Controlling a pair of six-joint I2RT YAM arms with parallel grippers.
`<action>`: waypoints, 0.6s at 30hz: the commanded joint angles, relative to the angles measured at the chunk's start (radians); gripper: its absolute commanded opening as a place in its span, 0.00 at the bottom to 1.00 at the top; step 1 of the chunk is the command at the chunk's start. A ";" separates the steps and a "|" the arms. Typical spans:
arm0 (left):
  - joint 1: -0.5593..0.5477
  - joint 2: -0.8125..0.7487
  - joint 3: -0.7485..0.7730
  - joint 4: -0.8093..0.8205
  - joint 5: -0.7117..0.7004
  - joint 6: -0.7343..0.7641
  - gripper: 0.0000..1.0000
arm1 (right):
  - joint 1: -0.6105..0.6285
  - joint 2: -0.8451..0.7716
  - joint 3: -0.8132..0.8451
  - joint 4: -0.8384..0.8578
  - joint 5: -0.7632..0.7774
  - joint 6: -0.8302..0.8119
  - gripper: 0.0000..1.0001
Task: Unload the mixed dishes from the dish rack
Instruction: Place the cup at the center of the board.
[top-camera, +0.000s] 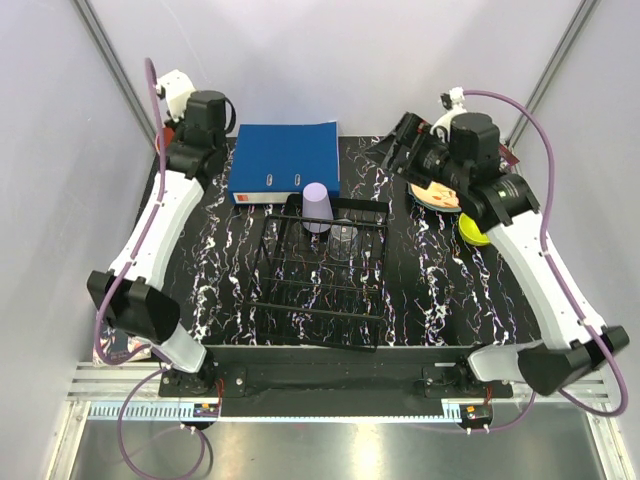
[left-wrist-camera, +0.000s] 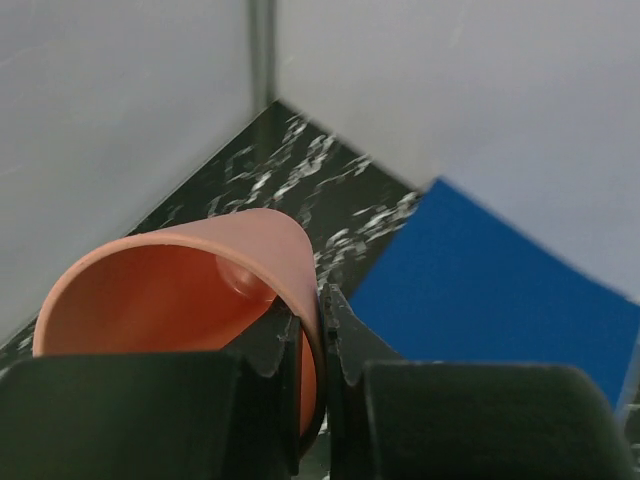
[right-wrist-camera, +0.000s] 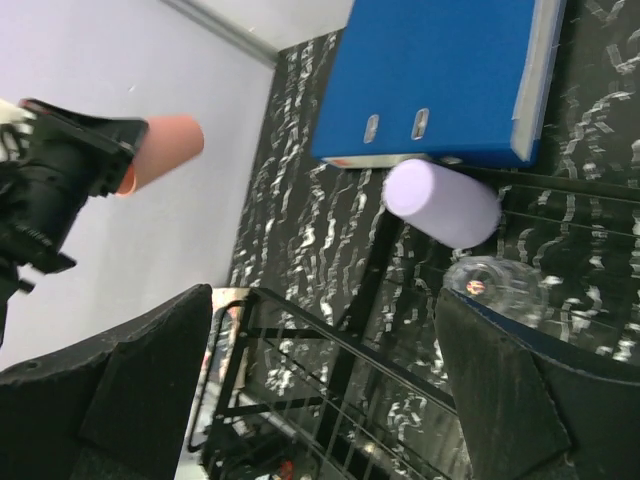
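Left hand (left-wrist-camera: 308, 335) is closed tight on the rim wall of the salmon-pink cup (left-wrist-camera: 180, 300), one finger inside the mouth and the other outside. The cup lies on its side in the air, mouth toward the wrist camera. It hangs at the upper left of the overhead view, by the far left corner of the tabletop (top-camera: 220, 260), close to the grey wall (left-wrist-camera: 120, 100) and well apart from the dish rack (top-camera: 318, 318). Right hand (right-wrist-camera: 322, 300) is spread wide, holding nothing, raised at the upper right of the overhead view. The rack sits mid-frame, its far rim just beside the blue binder (top-camera: 285, 160). Lilac cup (top-camera: 317, 207) is in the rack against that far rim. Clear glass (top-camera: 343, 240) is just beside it, lower right, also inside the bars. Right of the rack, on the tabletop, are a peach plate (top-camera: 435, 195) and a yellow bowl (top-camera: 472, 235), both partly hidden under the right arm. A band of marbled tabletop runs between the rack's left rim and the left arm. A narrower band lies between its right rim and the plate.
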 joint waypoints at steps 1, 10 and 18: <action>0.060 0.002 -0.056 -0.013 -0.071 0.001 0.00 | 0.004 -0.103 -0.059 -0.021 0.097 -0.073 1.00; 0.144 0.137 -0.131 -0.042 0.220 -0.096 0.00 | 0.013 -0.087 -0.069 -0.021 0.134 -0.116 1.00; 0.175 0.278 -0.105 -0.062 0.364 -0.160 0.00 | 0.013 -0.059 -0.056 -0.027 0.140 -0.122 1.00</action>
